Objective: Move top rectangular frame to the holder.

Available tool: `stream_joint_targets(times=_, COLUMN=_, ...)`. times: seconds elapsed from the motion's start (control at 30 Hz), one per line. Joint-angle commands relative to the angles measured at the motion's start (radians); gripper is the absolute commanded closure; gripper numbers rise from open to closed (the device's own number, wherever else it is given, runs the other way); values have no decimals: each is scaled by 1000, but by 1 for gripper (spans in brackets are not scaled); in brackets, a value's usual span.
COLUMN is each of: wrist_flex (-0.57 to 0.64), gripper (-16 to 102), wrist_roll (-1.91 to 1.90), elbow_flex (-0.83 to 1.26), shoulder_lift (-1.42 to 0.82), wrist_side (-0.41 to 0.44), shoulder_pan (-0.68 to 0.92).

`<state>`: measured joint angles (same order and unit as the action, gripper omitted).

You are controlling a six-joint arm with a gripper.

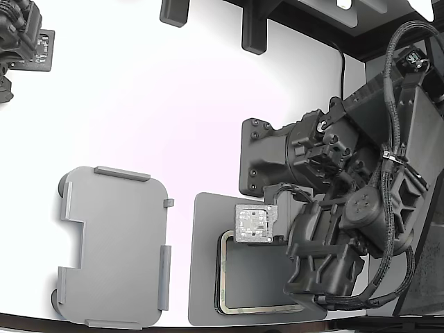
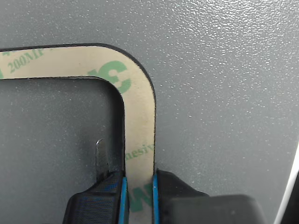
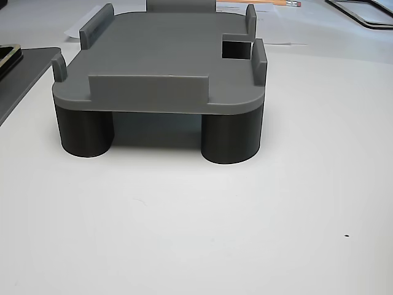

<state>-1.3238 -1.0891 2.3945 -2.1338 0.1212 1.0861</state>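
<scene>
— Gripping what? Claw [image 2: 138, 196] pinches one side of the tan frame [image 2: 140, 116], lying on the dark pad [image 1: 205, 277].
— Nearby? Grey holder [image 1: 114, 243] sits apart on the white table [image 1: 173, 104], exterior view's left; arm overhangs pad.

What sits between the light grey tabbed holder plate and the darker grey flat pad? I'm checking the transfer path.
Only bare white table separates the holder from the pad, as the exterior view shows.
</scene>
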Motion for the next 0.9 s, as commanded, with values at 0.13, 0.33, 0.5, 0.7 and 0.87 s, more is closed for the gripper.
stream_joint_targets(times=0.13, wrist_flex=-17, gripper=91, wrist_roll=0, elbow_flex=-38, shoulder_lift=-5, wrist_side=-5, shoulder_pan=-20)
stream_joint_targets(times=0.33, wrist_flex=-87, gripper=96, wrist_roll=-2, elbow_flex=-126, shoulder_lift=9, wrist_side=12, shoulder_pan=-20)
stream_joint_targets(times=0.5, wrist_flex=-186, gripper=96, wrist_roll=-54, elbow_flex=-267, shoulder_lift=15, wrist_side=46, shoulder_pan=-34)
stream_joint_targets(times=0.7, wrist_flex=-275, gripper=96, wrist_roll=-313, elbow_flex=-492, shoulder_lift=49, wrist_side=78, shoulder_pan=-81)
stream_joint_targets(times=0.87, wrist_flex=-331, gripper=96, wrist_roll=-591, elbow_flex=-632, shoulder_lift=141, wrist_side=117, shoulder_pan=-155)
